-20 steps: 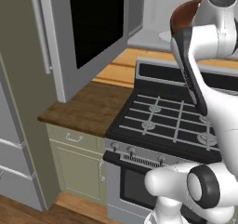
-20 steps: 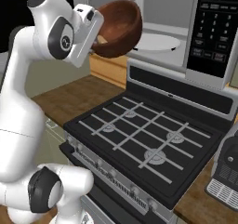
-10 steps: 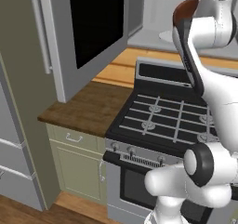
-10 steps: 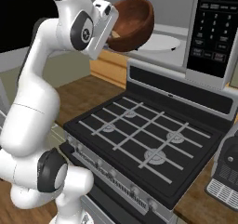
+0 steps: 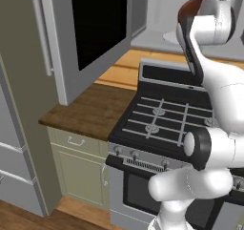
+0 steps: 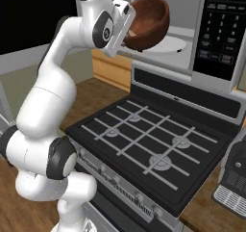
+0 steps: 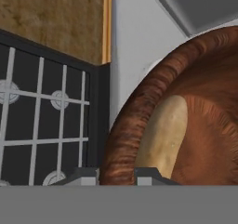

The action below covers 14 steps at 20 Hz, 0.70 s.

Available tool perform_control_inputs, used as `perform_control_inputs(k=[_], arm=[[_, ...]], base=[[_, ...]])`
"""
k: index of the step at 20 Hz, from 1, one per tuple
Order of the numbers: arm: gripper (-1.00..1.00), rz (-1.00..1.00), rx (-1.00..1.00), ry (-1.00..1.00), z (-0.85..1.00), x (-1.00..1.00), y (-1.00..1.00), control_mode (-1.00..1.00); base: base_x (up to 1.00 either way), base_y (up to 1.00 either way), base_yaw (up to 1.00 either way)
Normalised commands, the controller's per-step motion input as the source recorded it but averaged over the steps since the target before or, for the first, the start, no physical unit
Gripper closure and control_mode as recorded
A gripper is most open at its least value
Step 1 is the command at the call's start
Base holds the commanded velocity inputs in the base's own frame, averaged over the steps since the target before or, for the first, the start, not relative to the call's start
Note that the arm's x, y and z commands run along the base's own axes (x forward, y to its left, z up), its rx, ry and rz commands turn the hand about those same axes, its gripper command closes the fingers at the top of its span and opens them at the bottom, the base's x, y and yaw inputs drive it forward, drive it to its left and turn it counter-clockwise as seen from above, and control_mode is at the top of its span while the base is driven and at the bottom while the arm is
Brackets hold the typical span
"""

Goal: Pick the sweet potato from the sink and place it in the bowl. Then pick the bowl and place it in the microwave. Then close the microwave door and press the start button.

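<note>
Bowl [image 6: 149, 23] is up in the air, upper centre of the right base view, tipped on its side, pinched at the rim by the gripper [image 7: 117, 174]; in the hand view the two finger tips at the bottom edge straddle the rim, jaws narrowly apart, closed on it. Sweet potato [image 7: 165, 135] sits inside the bowl, pale tan lump against the inner wall, centre-right of the hand view. So step one looks done: potato is out of the sink and in the bowl.

Bowl-to-microwave step is in hand. Microwave [image 6: 223, 33] is open, upper right of the right base view, white turntable plate [image 6: 166, 44] just behind and below the bowl. Bowl isn't set down yet. Microwave door [image 5: 93, 33] hangs wide open, upper left of the left base view, black glass facing the camera.

Left to do, by my read: set bowl on the turntable, let go, back out, swing the door shut, press start. Stove [image 6: 149, 149] below, burners bare.
</note>
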Motion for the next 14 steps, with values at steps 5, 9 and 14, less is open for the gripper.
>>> perform_control_inputs(k=[5,9,14], arm=[[1.0,0.0,0.0,0.02,0.0,0.65,-0.21,-1.0],[1.0,0.0,0.0,0.06,0.0,0.66,-0.14,-1.0],[1.0,0.0,0.0,0.07,-0.04,0.48,-0.03,-1.0]], base=[[0.0,0.0,0.0],[0.0,0.0,0.0],[0.0,0.0,0.0]])
